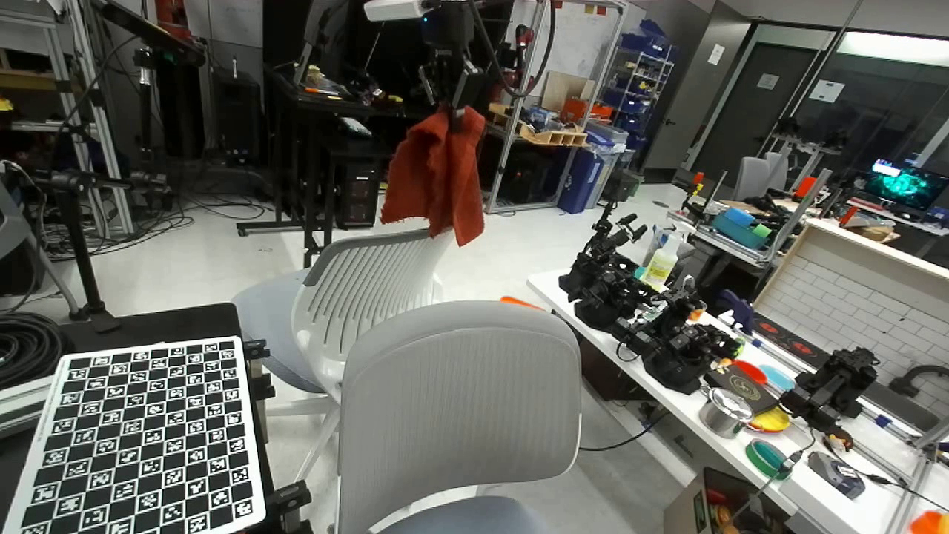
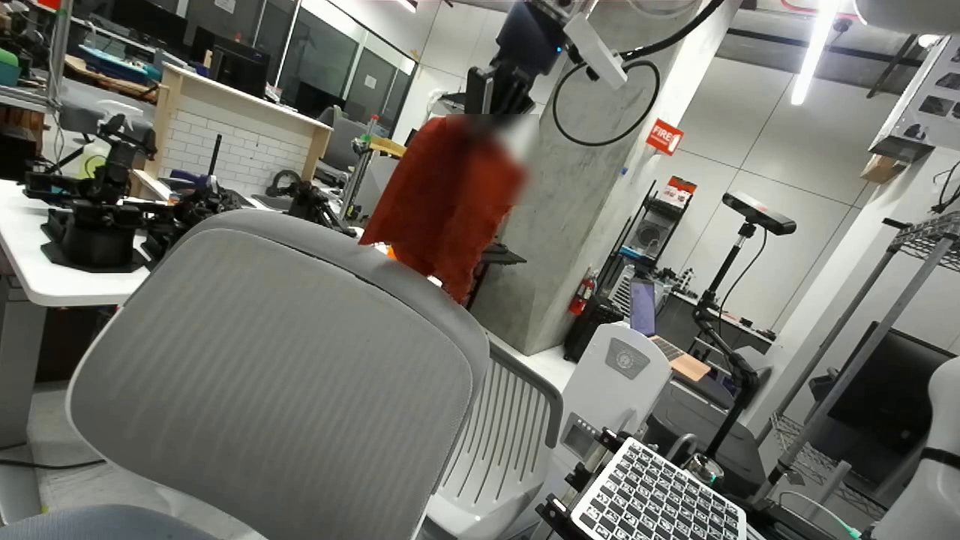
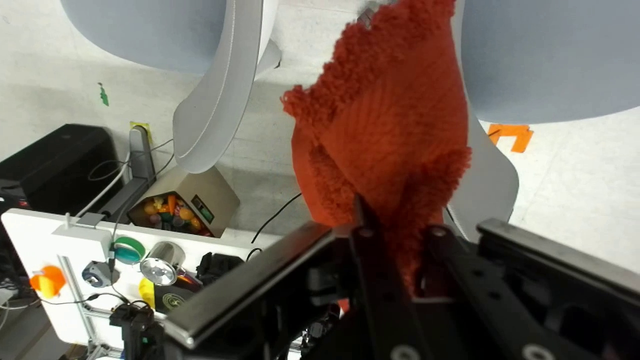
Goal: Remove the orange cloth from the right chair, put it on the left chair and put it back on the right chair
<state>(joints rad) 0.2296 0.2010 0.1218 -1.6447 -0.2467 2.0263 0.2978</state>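
My gripper (image 1: 452, 111) is shut on the orange cloth (image 1: 437, 174), which hangs limp below the fingers. The left chair (image 1: 363, 293) has a ribbed white back. In this exterior view the cloth's lower end overlaps the far top corner of that back; I cannot tell whether they touch. The right chair (image 1: 463, 400) has a smooth grey back and stands nearer that camera. In an exterior view the cloth (image 2: 450, 195) hangs beyond the right chair (image 2: 285, 367), its lower end at that chair's top edge. In the wrist view the cloth (image 3: 390, 120) partly covers the left chair's back (image 3: 487, 175).
A white bench (image 1: 667, 415) with black robot arms (image 1: 615, 297) and kitchen items stands beside the chairs. A checkered board (image 1: 148, 437) lies on a black table on the chairs' other side. A bin of toy food (image 3: 200, 200) stands by the bench.
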